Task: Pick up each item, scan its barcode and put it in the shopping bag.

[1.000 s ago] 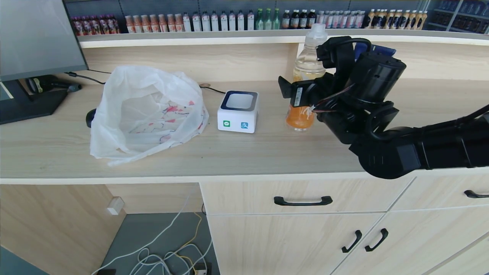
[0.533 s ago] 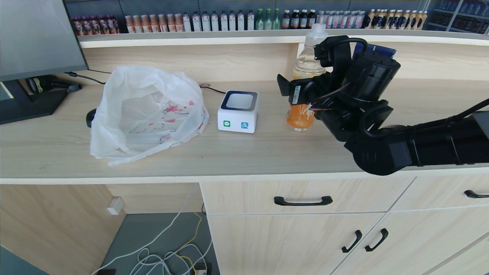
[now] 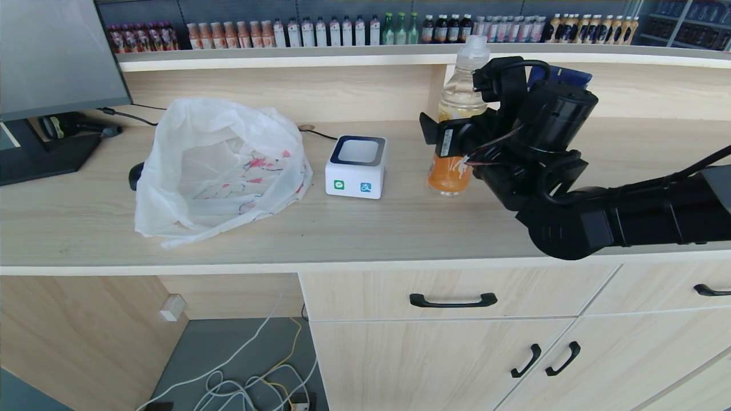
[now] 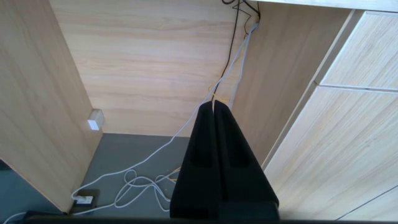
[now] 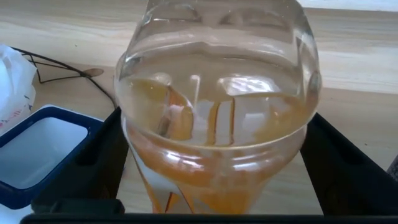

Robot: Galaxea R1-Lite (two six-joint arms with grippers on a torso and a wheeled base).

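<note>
Once the fingers (image 3: 429,130) of the right gripper (image 3: 455,137) pinch the bottle (image 3: 449,174) at mid-height as it stands on the counter (image 3: 342,228) just right of the scanner (image 3: 357,165), lift straight up, then turn its barcode toward the scanner.

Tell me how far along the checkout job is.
Done: nothing yet; the white plastic shopping bag looks empty. In hand: the right claw is around the clear orange-drink bottle, which stands on the wooden counter. Left: lift it, scan at the white cube scanner, bag it.
</note>
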